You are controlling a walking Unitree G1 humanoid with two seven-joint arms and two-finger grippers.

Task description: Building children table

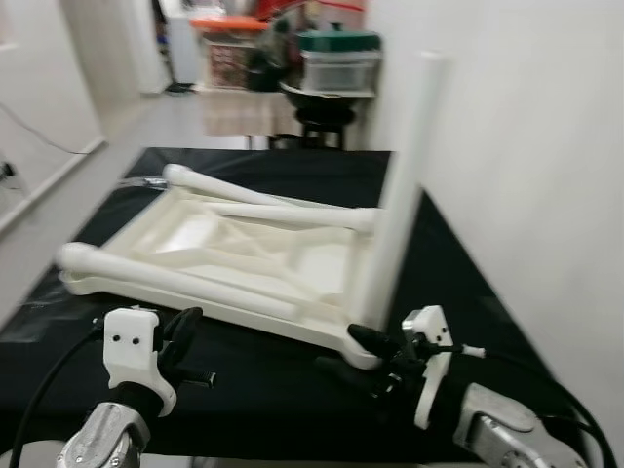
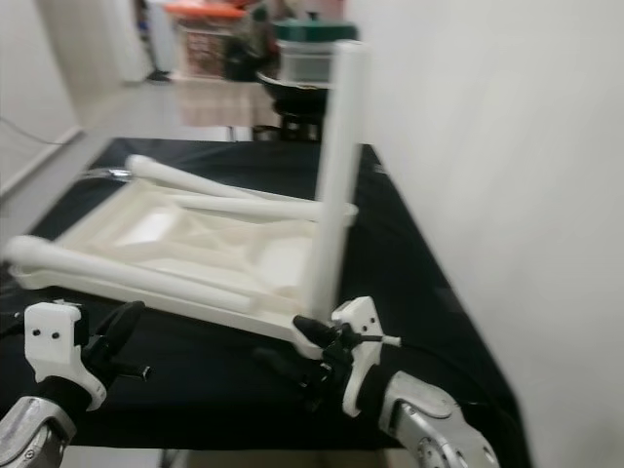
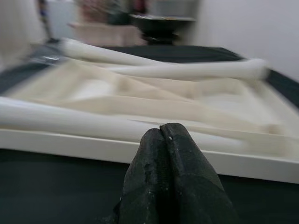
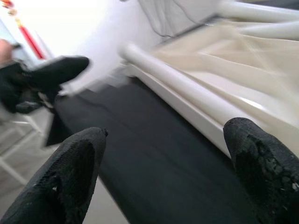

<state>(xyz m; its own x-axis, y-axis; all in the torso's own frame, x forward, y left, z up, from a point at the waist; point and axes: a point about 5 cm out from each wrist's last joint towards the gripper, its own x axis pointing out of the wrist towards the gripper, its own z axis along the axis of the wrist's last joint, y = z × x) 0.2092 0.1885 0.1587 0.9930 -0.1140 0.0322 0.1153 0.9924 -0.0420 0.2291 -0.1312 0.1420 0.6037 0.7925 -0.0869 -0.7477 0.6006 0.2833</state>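
A cream children's table top (image 1: pixel 224 255) lies upside down on a black-covered table (image 1: pixel 263 390). One white leg (image 1: pixel 400 185) stands upright at its near right corner. Other legs lie flat on it: one along the near side (image 1: pixel 175 280), two toward the far side (image 1: pixel 234 190). My right gripper (image 1: pixel 353 353) is open just in front of the upright leg's base, with nothing between its fingers (image 4: pixel 74 163). My left gripper (image 1: pixel 185 327) is shut and empty, hovering before the top's near edge (image 3: pixel 70 144).
A white wall (image 1: pixel 526 146) runs close along the right side of the black table. Storage bins and a dark stool (image 1: pixel 327 68) stand beyond the far end. Open floor (image 1: pixel 58 205) lies to the left.
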